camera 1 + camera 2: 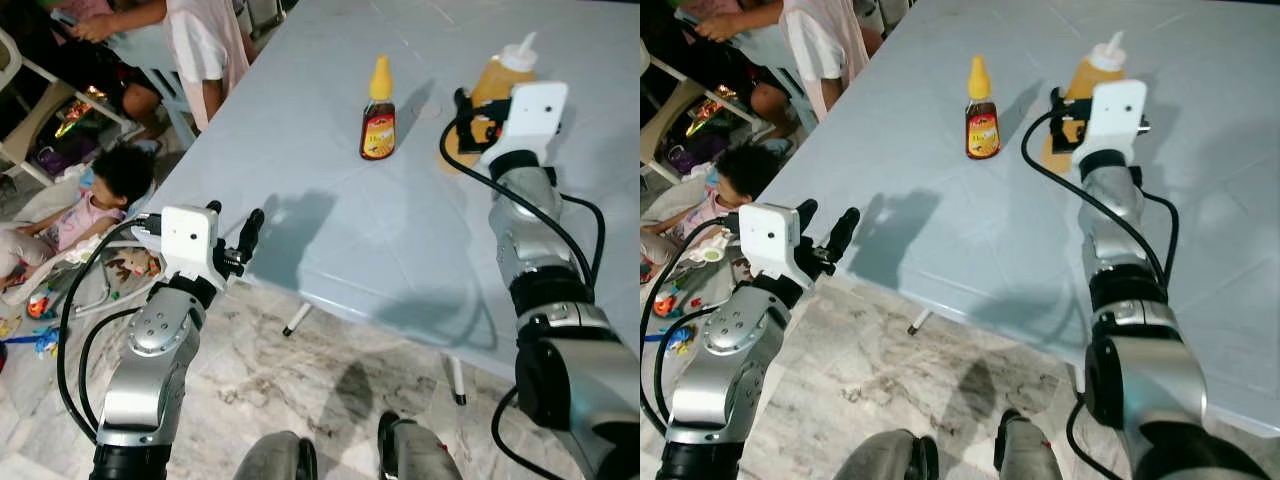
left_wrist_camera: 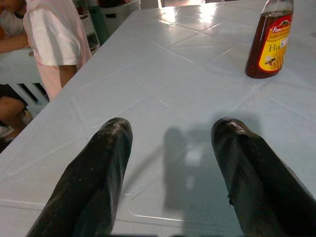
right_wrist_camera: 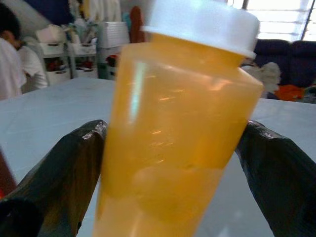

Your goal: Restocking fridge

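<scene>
While clasped, orange bottle (image 3: 177, 133) between right hand (image 3: 173, 163) fingers.

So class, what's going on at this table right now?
The robot's right gripper has its jaws around an orange squeeze bottle on the pale blue table, a finger pressed against it on each side. The left gripper hovers open at the table's near edge. A honey bottle stands untouched nearby.
</scene>
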{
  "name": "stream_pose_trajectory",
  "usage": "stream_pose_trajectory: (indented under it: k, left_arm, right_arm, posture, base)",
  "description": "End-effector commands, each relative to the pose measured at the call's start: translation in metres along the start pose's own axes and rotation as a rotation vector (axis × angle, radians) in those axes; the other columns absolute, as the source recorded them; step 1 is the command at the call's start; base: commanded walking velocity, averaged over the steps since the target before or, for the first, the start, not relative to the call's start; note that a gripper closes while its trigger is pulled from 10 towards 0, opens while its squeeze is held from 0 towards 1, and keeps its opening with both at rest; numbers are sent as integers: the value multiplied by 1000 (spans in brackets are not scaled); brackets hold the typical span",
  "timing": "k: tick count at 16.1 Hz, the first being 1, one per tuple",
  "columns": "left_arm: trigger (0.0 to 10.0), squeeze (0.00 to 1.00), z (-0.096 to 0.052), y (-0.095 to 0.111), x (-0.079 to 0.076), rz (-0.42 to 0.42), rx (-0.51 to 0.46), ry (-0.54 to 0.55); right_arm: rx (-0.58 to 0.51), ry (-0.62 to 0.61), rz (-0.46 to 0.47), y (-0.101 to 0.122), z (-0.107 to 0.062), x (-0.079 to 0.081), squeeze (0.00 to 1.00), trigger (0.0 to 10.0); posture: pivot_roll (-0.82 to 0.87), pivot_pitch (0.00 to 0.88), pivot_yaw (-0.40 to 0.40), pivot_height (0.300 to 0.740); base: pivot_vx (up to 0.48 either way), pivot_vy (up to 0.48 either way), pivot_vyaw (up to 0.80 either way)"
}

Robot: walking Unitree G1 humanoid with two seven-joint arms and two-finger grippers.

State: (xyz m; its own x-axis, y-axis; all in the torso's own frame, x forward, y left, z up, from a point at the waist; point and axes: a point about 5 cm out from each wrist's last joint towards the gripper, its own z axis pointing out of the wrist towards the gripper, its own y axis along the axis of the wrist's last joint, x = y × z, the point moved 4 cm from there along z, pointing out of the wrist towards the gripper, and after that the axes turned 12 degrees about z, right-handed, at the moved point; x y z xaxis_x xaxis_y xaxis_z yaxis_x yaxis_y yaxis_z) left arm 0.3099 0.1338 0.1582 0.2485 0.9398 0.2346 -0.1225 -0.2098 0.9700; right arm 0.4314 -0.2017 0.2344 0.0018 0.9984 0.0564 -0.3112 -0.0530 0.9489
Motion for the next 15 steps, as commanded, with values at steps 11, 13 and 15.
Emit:
stream_pose_trajectory:
  k: [11, 13, 15]
  left_arm:
    - [10000, 0, -3, 0, 2, 8, 7, 23]
    - [10000, 0, -2, -1, 1, 6, 6, 23]
    - [10000, 0, -1, -2, 0, 2, 6, 27]
  right_arm:
    - [-24, 87, 14, 3, 4, 18, 0, 0]
    - [-25, 98, 9, 2, 4, 19, 0, 0]
    - [-28, 119, -5, 0, 0, 23, 0, 0]
  posture:
    - [63, 176, 149, 740]
    - [56, 173, 143, 740]
    - [45, 163, 133, 740]
  base:
    - [0, 0, 0]
    - [0, 0, 0]
    - [0, 0, 0]
